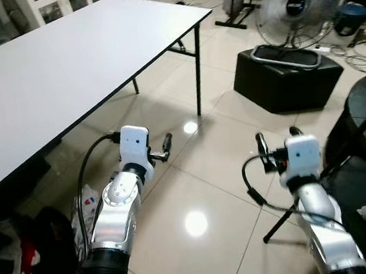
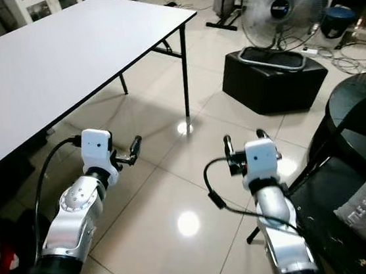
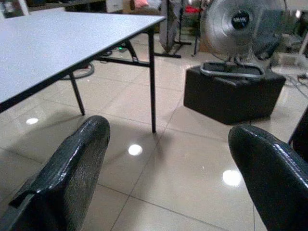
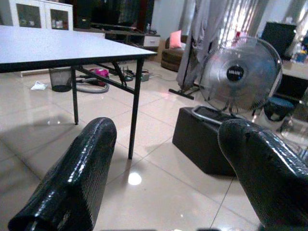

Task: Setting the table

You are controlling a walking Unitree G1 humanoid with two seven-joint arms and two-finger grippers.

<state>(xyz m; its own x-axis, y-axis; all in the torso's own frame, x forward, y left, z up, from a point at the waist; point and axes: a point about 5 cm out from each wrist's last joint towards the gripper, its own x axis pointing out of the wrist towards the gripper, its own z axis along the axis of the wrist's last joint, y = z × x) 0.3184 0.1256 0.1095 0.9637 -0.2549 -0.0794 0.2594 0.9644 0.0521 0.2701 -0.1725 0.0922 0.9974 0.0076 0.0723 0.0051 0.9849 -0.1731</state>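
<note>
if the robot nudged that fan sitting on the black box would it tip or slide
Likely tippy: the fan carries a big round head above a thin tube base. It may slide too, since it only rests on the black box. Probably light.

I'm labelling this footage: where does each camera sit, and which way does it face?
Left and right eye views: on the head, looking down at the white table, tiled floor and both arms.
Left wrist view: along the open left end effector toward the table leg and fan.
Right wrist view: along the open right end effector, facing likewise.
Shared by all: table, fan, black box.
</note>
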